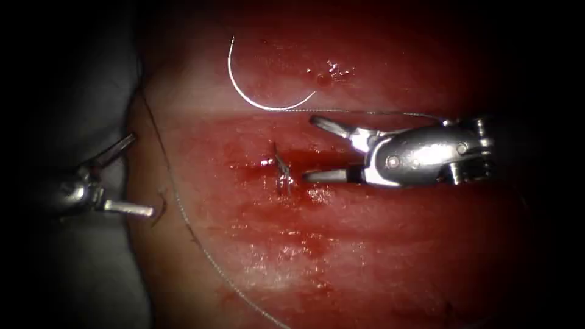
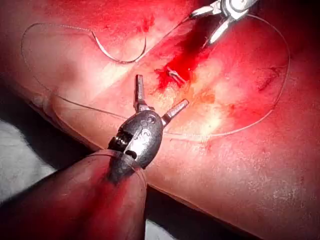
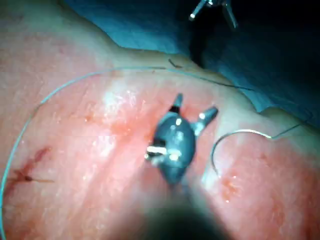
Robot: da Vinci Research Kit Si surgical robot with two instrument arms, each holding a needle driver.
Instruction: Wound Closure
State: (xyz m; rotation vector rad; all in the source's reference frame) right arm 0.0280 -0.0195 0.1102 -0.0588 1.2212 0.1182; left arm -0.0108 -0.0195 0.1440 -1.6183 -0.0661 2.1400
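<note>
The curved needle [image 1: 262, 108] lies free on the tissue [image 1: 365, 244], beyond the cut [image 1: 262, 163], with neither tool holding it. It also lies free in the wrist views [image 2: 120, 61] [image 3: 240, 130]. Thread [image 1: 378, 112] runs from beneath its curve off to the right, and another stretch [image 1: 183, 213] follows the tissue's left edge. A stitch with short thread ends [image 1: 283, 175] sits in the cut. My right tool [image 1: 308, 148] [image 3: 196, 103] stands open just right of the stitch, holding nothing. My left tool [image 1: 142, 175] [image 2: 162, 90] is open at the tissue's left edge, also holding nothing.
Red fluid [image 1: 286, 237] wets the tissue around and below the cut. Grey cloth [image 1: 91, 79] lies beside the tissue on the left. In the left wrist view the thread [image 2: 280, 95] makes a wide loop around the wound [image 2: 177, 70].
</note>
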